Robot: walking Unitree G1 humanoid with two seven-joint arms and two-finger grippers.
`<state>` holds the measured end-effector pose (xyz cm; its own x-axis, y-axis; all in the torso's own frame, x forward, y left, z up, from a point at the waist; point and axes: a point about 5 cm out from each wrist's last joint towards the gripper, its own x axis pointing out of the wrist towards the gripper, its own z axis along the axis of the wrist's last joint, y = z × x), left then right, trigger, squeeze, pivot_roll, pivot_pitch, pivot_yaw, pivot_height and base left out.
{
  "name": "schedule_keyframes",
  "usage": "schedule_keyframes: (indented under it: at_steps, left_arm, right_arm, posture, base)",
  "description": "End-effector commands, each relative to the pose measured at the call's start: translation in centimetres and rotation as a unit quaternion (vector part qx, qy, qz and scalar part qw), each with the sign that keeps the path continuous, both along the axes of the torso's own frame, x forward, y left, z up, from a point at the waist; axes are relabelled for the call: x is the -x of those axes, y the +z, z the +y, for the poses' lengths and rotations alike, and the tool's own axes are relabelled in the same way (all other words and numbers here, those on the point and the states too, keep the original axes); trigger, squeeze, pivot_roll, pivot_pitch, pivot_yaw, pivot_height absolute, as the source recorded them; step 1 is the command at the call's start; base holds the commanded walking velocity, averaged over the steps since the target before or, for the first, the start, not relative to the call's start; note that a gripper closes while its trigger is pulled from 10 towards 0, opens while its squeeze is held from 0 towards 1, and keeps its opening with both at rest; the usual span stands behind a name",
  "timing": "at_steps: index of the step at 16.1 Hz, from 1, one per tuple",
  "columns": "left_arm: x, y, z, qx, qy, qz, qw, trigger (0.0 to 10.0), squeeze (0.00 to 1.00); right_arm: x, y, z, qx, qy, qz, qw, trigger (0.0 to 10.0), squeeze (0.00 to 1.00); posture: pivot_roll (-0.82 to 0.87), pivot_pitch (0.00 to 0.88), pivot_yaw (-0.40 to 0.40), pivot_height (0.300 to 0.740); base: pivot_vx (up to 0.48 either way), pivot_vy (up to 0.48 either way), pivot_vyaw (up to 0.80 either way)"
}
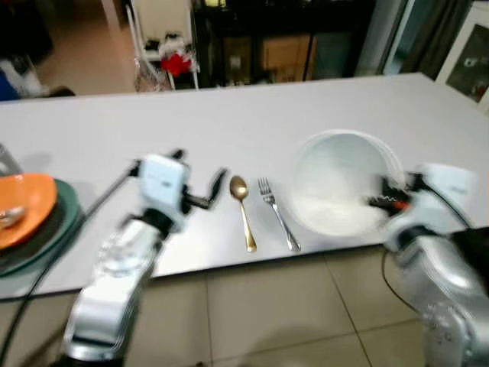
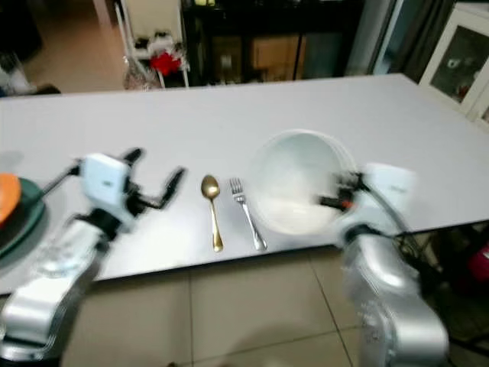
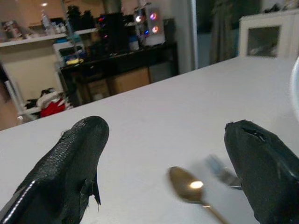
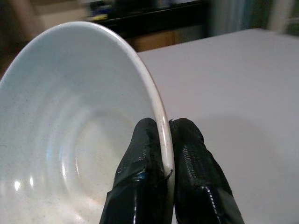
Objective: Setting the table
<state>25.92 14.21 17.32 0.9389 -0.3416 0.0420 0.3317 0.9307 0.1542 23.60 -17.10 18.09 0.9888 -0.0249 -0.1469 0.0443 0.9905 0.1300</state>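
A white bowl (image 1: 336,183) is tilted up near the front edge of the white table (image 1: 229,115). My right gripper (image 1: 380,193) is shut on the bowl's right rim (image 4: 161,121), one finger on each side. A gold spoon (image 1: 243,210) and a silver fork (image 1: 276,212) lie side by side left of the bowl. My left gripper (image 1: 200,180) hovers open just left of the spoon (image 3: 191,186), with nothing between its fingers (image 3: 70,163).
An orange plate (image 1: 23,210) sits on a green plate (image 1: 53,229) at the table's left end. Dark shelving (image 1: 267,38) and a white rack (image 1: 164,46) stand beyond the table's far side. Tiled floor (image 1: 260,313) lies below the near edge.
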Motion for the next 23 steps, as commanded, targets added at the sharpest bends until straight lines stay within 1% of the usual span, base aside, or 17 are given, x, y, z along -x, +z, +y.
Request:
schedule_keyframes:
  at_steps: [1,7,9,12,15,16,18,19,20,22,23]
  left_arm:
    - [0.0,0.2,-0.6,0.002,-0.012,-0.004,1.000,10.0,0.07]
    - [0.2,0.2,-0.6,0.001,-0.013,-0.005,1.000,10.0,0.07]
    - [0.3,0.1,-0.7,0.000,-0.014,-0.005,1.000,10.0,0.07]
    - [0.3,0.1,-0.7,0.000,-0.014,-0.004,1.000,10.0,0.07]
    - [0.2,0.0,-0.7,-0.003,-0.015,-0.002,1.000,10.0,0.07]
    - [0.2,-0.1,-0.6,-0.006,-0.014,-0.002,1.000,10.0,0.07]
    - [0.2,-0.1,-0.5,-0.008,-0.013,-0.003,1.000,10.0,0.07]
    - [0.2,0.0,-0.5,-0.009,-0.013,-0.004,1.000,10.0,0.07]
    - [0.2,0.0,-0.5,-0.009,-0.012,-0.005,1.000,10.0,0.07]
    - [0.2,0.1,-0.2,-0.008,-0.008,-0.004,1.000,10.0,0.05]
    - [0.4,0.0,0.0,-0.018,-0.012,-0.001,1.000,10.0,0.05]
  right_arm:
    - [0.2,0.6,-0.8,0.007,-0.019,-0.014,1.000,10.0,0.00]
    - [0.2,0.6,-0.7,0.007,-0.012,-0.015,1.000,10.0,0.00]
    - [0.0,0.7,-0.8,0.004,-0.012,-0.017,1.000,10.0,0.00]
    - [-0.8,1.0,-0.9,-0.009,-0.010,-0.021,1.000,10.0,0.00]
    - [-1.5,1.2,-0.6,-0.026,0.005,-0.016,1.000,10.0,0.00]
    - [-2.0,1.1,-0.7,-0.032,0.012,-0.006,0.999,10.0,0.00]
    - [-3.6,0.8,-0.6,-0.053,0.024,0.024,0.998,10.0,0.00]
    - [-4.9,0.7,-0.1,-0.073,0.039,0.038,0.996,10.0,0.00]
    - [-5.4,0.7,0.2,-0.085,0.048,0.044,0.994,10.0,0.00]
    - [-7.0,0.8,0.7,-0.120,0.075,0.064,0.988,10.0,0.00]
    - [-7.7,0.7,0.7,-0.137,0.084,0.077,0.984,10.0,0.00]
  posture:
    - [0.05,0.000,0.021,0.740]
    - [0.05,0.000,0.014,0.740]
    - [0.05,0.000,0.013,0.740]
    - [0.05,0.000,0.018,0.740]
    - [0.05,0.000,0.021,0.740]
    - [0.05,0.000,0.024,0.740]
    - [0.05,0.000,0.024,0.740]
    - [0.05,0.000,0.023,0.740]
    - [0.06,0.000,0.020,0.740]
    - [0.07,0.000,0.012,0.740]
    - [0.07,0.000,0.012,0.740]
  base:
    - [0.326,0.000,0.00]
    - [0.326,0.000,0.00]
    - [0.322,0.000,0.00]
    - [0.325,0.000,0.00]
    - [0.325,0.000,0.00]
    - [0.326,0.000,0.00]
    - [0.326,0.000,0.00]
    - [0.326,0.000,0.00]
    - [0.322,0.000,0.00]
    - [0.144,0.000,0.00]
    - [0.000,0.000,0.00]
